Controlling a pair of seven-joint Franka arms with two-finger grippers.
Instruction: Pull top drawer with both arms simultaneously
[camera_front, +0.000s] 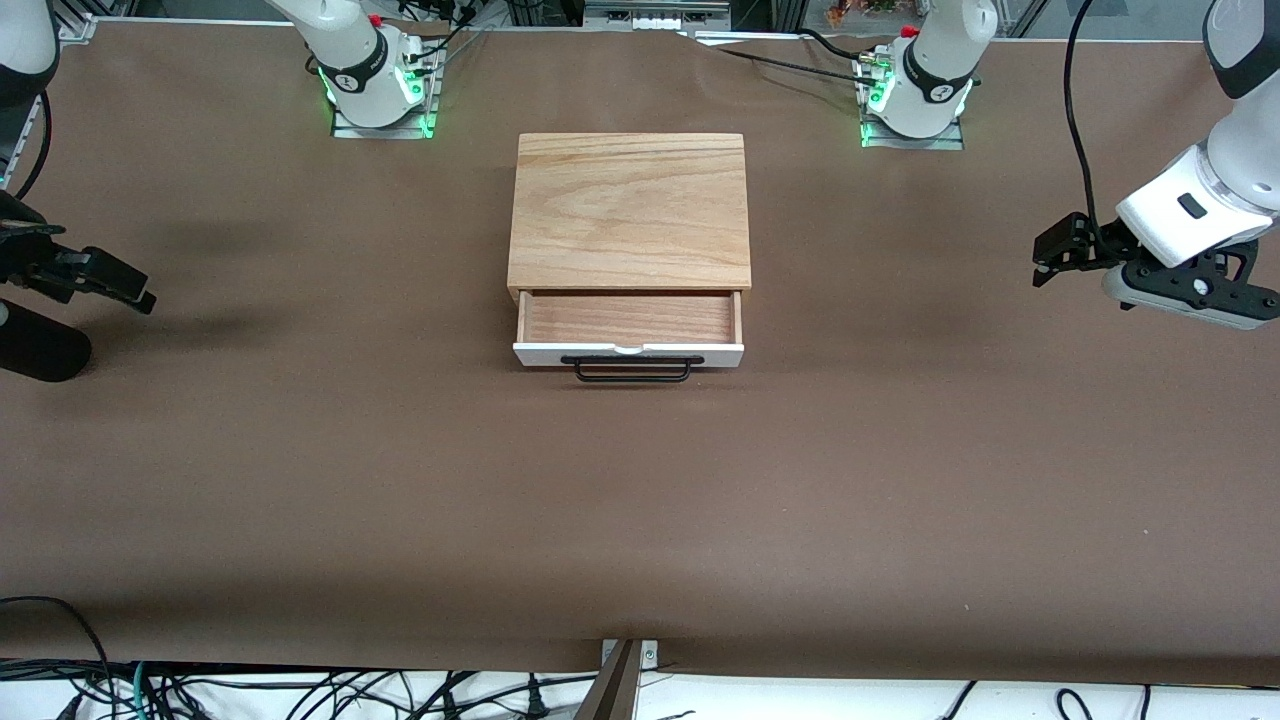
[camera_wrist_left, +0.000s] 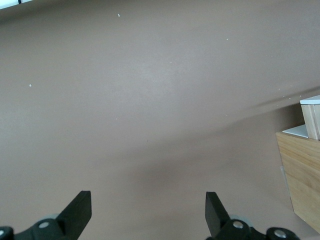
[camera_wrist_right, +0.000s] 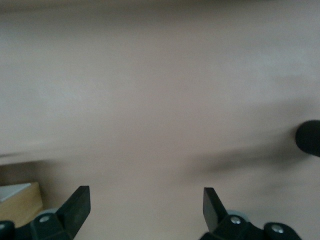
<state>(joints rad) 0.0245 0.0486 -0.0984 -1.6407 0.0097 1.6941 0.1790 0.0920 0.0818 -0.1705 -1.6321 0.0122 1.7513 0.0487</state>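
Observation:
The top drawer (camera_front: 628, 320) stands partly pulled out of the wood-grain cabinet (camera_front: 630, 210), with its light wood tray bare. Its white front panel (camera_front: 720, 352) and black bar handle (camera_front: 632, 371) face the front camera. My left gripper (camera_front: 1043, 262) hangs open over the bare table at the left arm's end, well apart from the drawer. My right gripper (camera_front: 143, 296) hangs open over the table at the right arm's end, also well apart from it. In the left wrist view the open gripper (camera_wrist_left: 148, 206) holds nothing, and a corner of the drawer (camera_wrist_left: 312, 120) shows. In the right wrist view the gripper (camera_wrist_right: 146, 201) is open and holds nothing.
Brown paper covers the table (camera_front: 640, 500). The cabinet side shows in the left wrist view (camera_wrist_left: 302, 175) and in the right wrist view (camera_wrist_right: 22, 205). A dark rounded object (camera_front: 40, 345) lies by the right gripper and also shows in the right wrist view (camera_wrist_right: 308, 138). Cables hang along the table's near edge.

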